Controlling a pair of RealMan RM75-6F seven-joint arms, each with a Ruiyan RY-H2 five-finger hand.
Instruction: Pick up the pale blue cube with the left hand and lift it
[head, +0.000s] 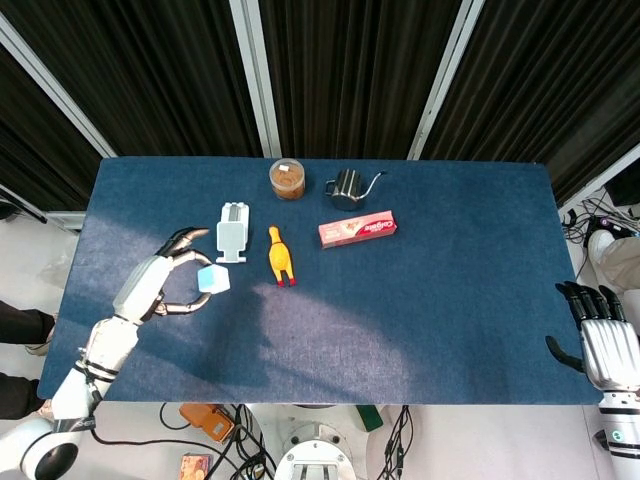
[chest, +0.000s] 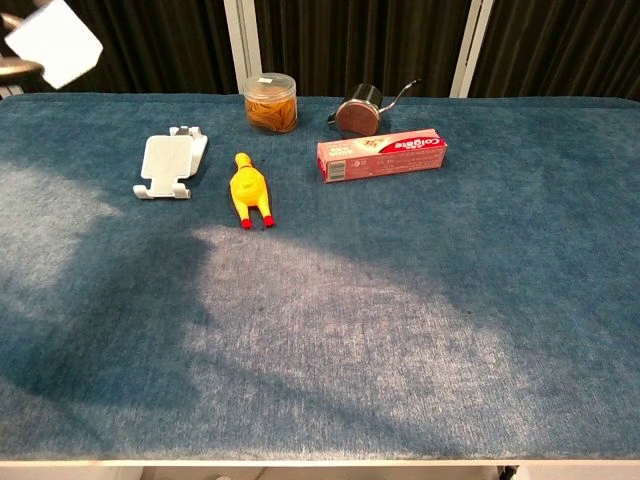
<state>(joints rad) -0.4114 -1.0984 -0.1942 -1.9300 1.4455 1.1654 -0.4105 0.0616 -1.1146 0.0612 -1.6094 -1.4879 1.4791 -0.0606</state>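
Cube: the pale blue cube (head: 213, 279) is off the blue table (head: 450, 300), pinched in my left hand (head: 160, 285); in the chest view it shows at the top left corner (chest: 55, 42), high above the cloth.
Left hand: my fingers (head: 186, 237) curve over the top and another comes up from below, so the cube sits between the fingertips on opposite faces; my palm is clear of it.
Right hand: my right hand (head: 600, 340) hovers over the table's near right edge, fingers straight and apart, holding nothing.
Handling: I judge it light and stiff, probably foam or plastic, with flat faces that give a sure seat; the smooth sides may slip if my pinch slackens.
Where to hold: flat opposite faces, near their centres, not the edges or corners, where it would twist out.
Risk: a fingertip pinch gives little margin; a jerk could spin it loose.
Neighbours: the white phone stand (head: 232, 231) and yellow rubber chicken (head: 279, 256) lie just beyond.
Progress: I judge the lift essentially made.
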